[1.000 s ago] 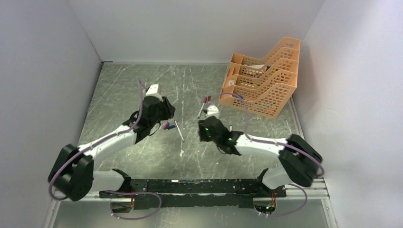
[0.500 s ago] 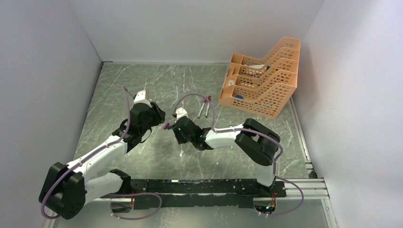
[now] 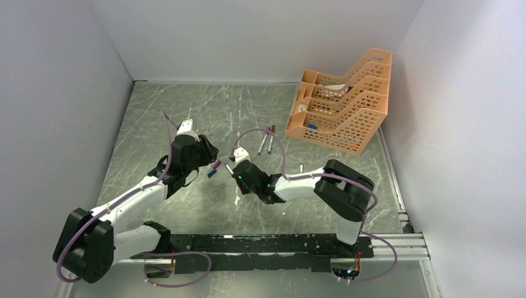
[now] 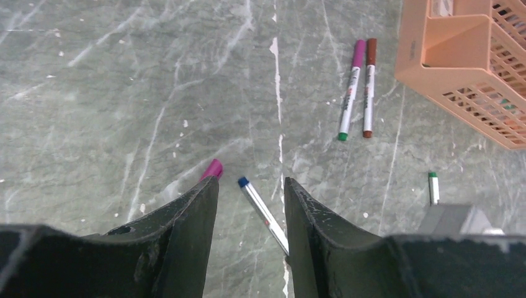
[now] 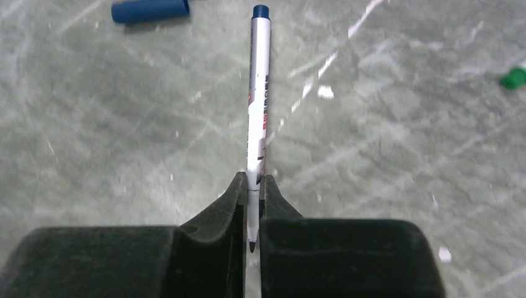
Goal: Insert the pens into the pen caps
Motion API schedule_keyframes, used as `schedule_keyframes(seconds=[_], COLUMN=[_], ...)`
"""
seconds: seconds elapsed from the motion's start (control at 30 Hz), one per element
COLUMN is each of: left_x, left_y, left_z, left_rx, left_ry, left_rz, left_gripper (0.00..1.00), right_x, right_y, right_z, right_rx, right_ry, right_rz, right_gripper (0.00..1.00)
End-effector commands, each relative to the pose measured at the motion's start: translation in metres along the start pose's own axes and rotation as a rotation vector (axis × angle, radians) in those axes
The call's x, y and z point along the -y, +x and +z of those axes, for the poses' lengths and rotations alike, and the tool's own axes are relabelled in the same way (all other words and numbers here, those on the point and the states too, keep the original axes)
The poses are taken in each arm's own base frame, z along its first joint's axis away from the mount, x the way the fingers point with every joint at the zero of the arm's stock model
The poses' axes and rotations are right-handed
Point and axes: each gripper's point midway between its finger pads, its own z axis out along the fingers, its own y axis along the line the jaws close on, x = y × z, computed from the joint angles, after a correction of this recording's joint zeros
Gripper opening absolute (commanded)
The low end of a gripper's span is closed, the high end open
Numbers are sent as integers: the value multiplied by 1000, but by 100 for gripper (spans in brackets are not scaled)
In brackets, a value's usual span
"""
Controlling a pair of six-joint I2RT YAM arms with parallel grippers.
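Right claw (image 5: pixel 253 186) clamps a pen (image 5: pixel 257 93) by its near end, blue cap (image 5: pixel 150 10) lying ahead-left. Left claw (image 4: pixel 251 186) stands half open, empty. Light, stiff, slick: likely steadier held mid-barrel.

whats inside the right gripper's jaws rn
A white pen with a blue end, pinched low on its barrel by the right gripper. The stretch of barrel between the fingers shows white in the gap, down to the dark tip.

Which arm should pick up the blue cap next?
Right, likely, once the left has taken the pen. The left gripper is open, close to the blue cap and magenta cap; the right gripper is shut on the blue-ended pen.
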Motion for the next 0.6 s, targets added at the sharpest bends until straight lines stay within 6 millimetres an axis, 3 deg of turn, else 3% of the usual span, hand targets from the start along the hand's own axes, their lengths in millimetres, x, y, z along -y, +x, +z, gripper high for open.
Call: schedule_keyframes(seconds=[0.0,0.27,0.4,0.57], left_x=[22,99,129,145], left_y=[-4,-8,-6,-1], left_z=[1,-22,-37,-45], left_rx=[-7,-46,-99,-162], left_ry=[124,566,760,871], left_rz=[4,5,-30,-39], left_gripper=[55,75,73,66], right_x=[9,27,28,28], right_y=[17,-20,-49,-69], right_z=[-27,-82,-120,-151], right_rx=[-2,172,296,370], right_ry=[15,30,-12,-38], right_rz=[-81,-77,-73,-70], right_gripper=[0,0,0,0])
